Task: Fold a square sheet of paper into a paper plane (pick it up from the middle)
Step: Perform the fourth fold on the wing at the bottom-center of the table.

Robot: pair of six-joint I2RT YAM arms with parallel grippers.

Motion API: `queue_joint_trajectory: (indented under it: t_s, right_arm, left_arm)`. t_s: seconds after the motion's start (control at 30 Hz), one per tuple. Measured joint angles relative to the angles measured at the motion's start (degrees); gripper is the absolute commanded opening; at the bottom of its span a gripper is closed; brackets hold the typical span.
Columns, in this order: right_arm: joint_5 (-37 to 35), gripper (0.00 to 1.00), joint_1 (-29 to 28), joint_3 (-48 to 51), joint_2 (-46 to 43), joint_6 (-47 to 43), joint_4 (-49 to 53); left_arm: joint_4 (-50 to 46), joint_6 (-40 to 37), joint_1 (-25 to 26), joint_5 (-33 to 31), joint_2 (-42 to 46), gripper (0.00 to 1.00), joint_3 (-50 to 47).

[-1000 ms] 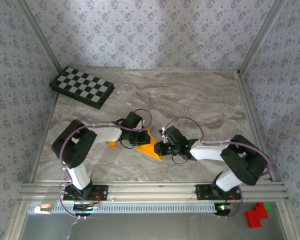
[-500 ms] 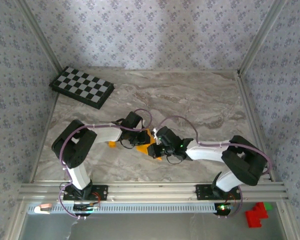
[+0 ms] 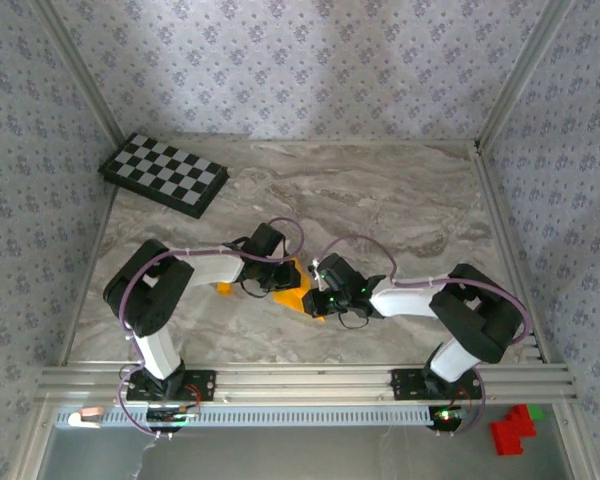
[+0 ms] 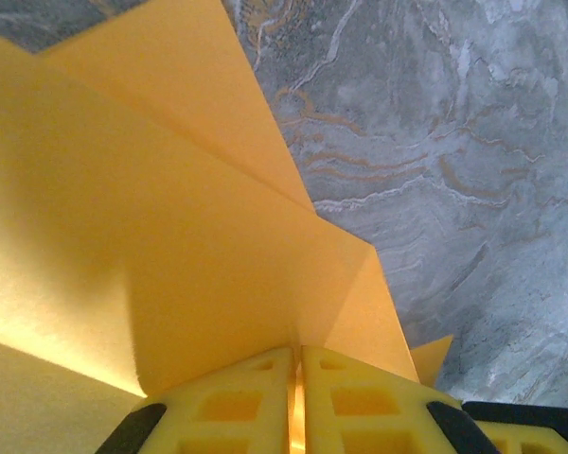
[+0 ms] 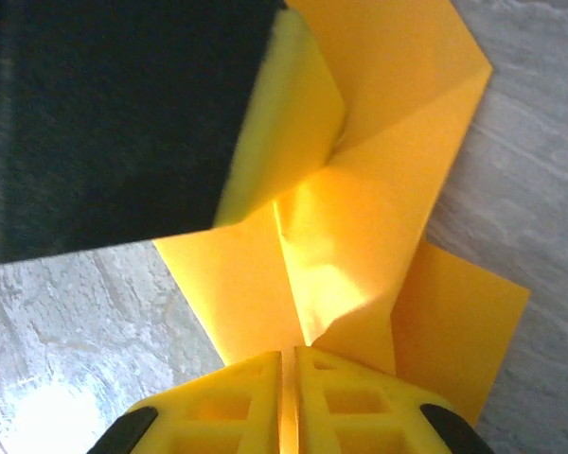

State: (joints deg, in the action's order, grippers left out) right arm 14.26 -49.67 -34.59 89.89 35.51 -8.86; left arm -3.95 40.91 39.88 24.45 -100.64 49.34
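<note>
The square sheet of paper, orange-yellow and creased into angled flaps, is held between both grippers near the middle of the marble table. In the left wrist view the paper fans out from my left gripper, whose yellow fingers are shut on a fold. My right gripper is likewise shut on the paper from the opposite side. One yellow finger of the left gripper presses the sheet just ahead. From above, the left gripper and right gripper nearly touch.
A black-and-white checkered board lies at the far left corner. A small orange corner of the paper shows on the table beside the left forearm. Metal frame rails and papered walls border the table; red blocks lie beyond the near rail.
The right arm has pushed left toward the left gripper, and less of the paper shows between them. The left arm has stayed put.
</note>
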Motion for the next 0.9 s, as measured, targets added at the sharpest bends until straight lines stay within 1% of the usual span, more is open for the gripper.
queue_joint_trajectory:
  t_s: [0.23, 0.47, 0.9]
  right_arm:
    - [0.17, 0.12, 0.11, 1.55, -0.24, 0.17, -2.38]
    - [-0.13, 0.11, -0.39, 5.25, -2.43, 2.47, -5.73]
    - [-2.29, 0.1, -2.36, 8.7, -5.95, 5.64, -6.21]
  left_arm:
    - [-0.07, -0.2, 0.0, -0.02, 0.0, 0.12, 0.02]
    - [-0.52, -0.61, 0.15, 0.48, -0.11, 0.11, 0.02]
    - [-0.96, -1.49, 0.26, 1.64, -1.25, 0.1, 0.96]
